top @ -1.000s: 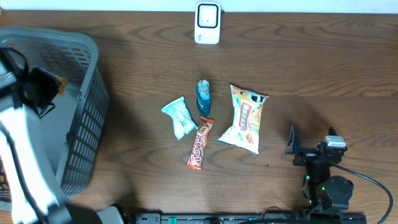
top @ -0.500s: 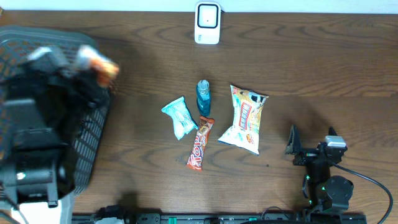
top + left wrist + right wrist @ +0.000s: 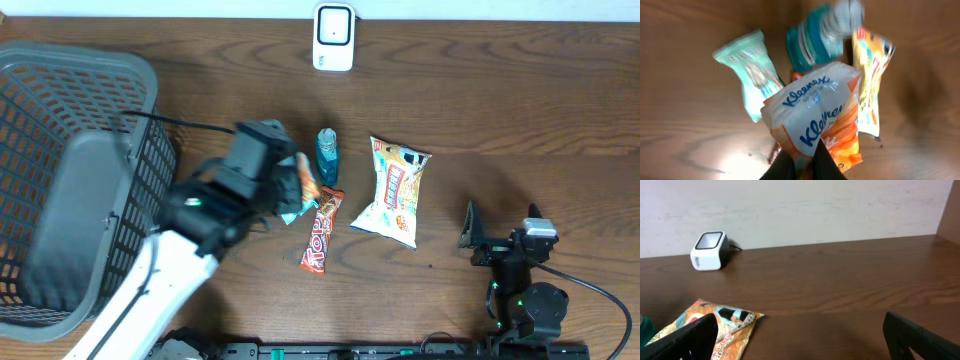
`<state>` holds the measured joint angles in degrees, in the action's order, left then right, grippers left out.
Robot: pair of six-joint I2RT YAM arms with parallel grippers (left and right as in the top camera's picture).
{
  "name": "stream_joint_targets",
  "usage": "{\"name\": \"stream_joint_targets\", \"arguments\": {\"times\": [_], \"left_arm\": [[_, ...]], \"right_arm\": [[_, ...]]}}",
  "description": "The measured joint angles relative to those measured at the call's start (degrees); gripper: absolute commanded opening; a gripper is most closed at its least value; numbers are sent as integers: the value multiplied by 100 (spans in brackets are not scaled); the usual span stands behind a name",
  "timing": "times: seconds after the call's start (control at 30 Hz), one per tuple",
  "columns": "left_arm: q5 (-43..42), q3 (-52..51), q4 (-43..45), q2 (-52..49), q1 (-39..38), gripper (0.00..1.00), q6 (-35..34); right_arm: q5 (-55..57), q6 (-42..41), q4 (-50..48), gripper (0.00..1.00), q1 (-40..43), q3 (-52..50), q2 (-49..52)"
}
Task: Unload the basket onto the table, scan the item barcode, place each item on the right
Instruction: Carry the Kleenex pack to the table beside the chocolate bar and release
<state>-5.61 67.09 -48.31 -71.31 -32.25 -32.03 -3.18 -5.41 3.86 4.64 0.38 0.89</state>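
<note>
— What's different from a second ago?

— Across the surface [image 3: 520, 90], the left arm [image 3: 190, 235] has swung from over the basket [image 3: 150, 190] at the left edge to mid-frame. The left gripper [image 3: 802, 161] is clamped tight on the bottom edge of a tissue pack [image 3: 812, 107], held in the air just beside the bottle [image 3: 327, 152] in the overhead view.

— So the item is already picked?

— I'd say so. The scanner [image 3: 333, 37] sits at top centre, well apart from the pack, and setting the pack down on the table among the other items looks like what's next.

— Materials?

— The surface is dark wood grain. The basket is grey plastic lattice, boxy with rounded corners. There's a glossy, crinkled chip bag [image 3: 393, 190]. The tissue pack is soft, shiny film in white and orange, pillow-shaped and likely to flex. The scanner is a small, hard white block with a dark window.

— And the right gripper [image 3: 500, 228]?

— Lower right, spread wide, holding nothing.
</note>
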Motion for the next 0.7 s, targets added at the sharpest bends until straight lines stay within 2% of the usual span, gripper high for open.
{"name": "stream_joint_targets", "arguments": {"times": [0.17,0.37,0.7], "left_arm": [[0,-514,330,-361,-807,7,-448],[-2,-1062,1364,-761,-1506,7,-769],[0,-1329,1600,-1821,-1641,8,-1412]], "right_arm": [[0,0,-2,99,0,0,0],[0,0,-2,99,0,0,0],[0,0,0,99,0,0,0]]}}
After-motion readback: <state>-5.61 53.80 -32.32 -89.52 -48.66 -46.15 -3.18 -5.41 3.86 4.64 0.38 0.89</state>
